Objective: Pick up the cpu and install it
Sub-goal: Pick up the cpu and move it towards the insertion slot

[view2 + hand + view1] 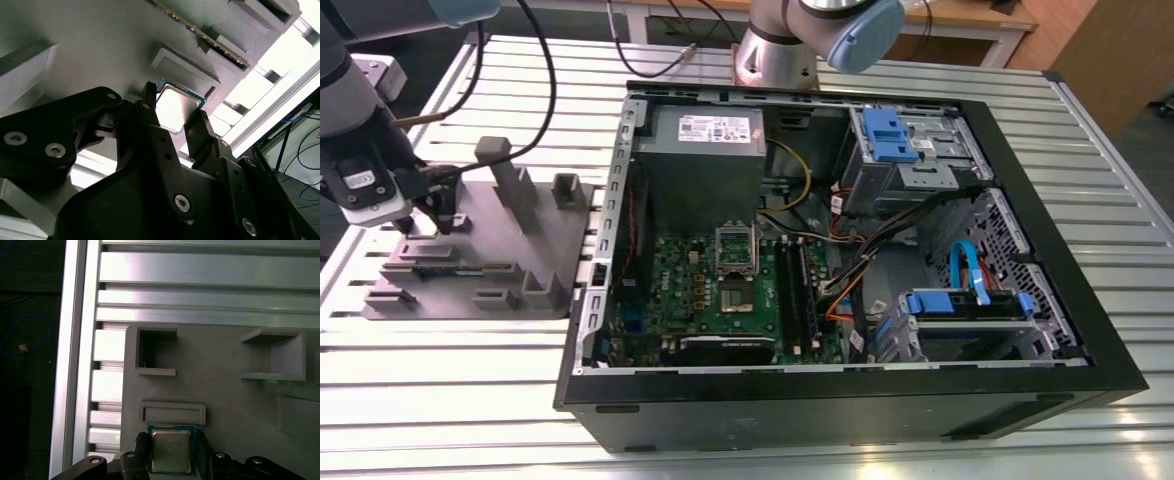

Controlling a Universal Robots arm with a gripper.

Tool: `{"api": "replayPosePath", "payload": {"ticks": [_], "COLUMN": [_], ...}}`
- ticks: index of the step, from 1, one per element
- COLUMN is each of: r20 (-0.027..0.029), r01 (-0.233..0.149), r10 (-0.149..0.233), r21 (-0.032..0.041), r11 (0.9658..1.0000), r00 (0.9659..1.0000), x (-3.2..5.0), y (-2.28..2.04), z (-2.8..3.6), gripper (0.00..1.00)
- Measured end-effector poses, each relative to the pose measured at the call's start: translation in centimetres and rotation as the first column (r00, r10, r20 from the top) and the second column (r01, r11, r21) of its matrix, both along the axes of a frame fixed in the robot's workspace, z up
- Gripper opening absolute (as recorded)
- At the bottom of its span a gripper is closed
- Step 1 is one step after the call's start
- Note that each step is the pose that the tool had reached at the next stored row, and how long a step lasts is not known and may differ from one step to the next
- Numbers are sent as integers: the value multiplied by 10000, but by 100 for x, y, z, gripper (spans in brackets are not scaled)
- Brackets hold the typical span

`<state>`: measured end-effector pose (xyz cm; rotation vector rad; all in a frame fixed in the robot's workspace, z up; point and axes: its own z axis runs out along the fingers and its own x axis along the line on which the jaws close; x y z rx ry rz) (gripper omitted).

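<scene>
1. One hand [430, 225] sits low over one grey fixture [480, 228] on the bench [454, 380], at the exterior view's left.
2. One cpu [171, 452] is held between the fingers of the hand.
3. Whether the hand is clenched or released: clenched.
4. One open case [854, 405] stands beside the fixture.

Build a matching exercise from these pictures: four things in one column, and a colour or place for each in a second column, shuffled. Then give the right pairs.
Things
1. cpu
2. fixture
3. motherboard
4. gripper

Descriptions
A. green, inside the computer case
B. black, right at the cpu
C. grey plastic, with upright blocks
D. small square, shiny silver top

Pairs: 1-D, 2-C, 3-A, 4-B
</scene>
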<state>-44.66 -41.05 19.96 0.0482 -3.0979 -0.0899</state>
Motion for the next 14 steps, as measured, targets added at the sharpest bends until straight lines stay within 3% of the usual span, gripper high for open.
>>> {"api": "replayPosePath", "payload": {"ticks": [14], "r20": [-1], "r01": [0], "r10": [0], "r21": [0], "r11": [10000], "r00": [10000], "x": [0], "y": [0], "z": [46], "gripper": [47]}}
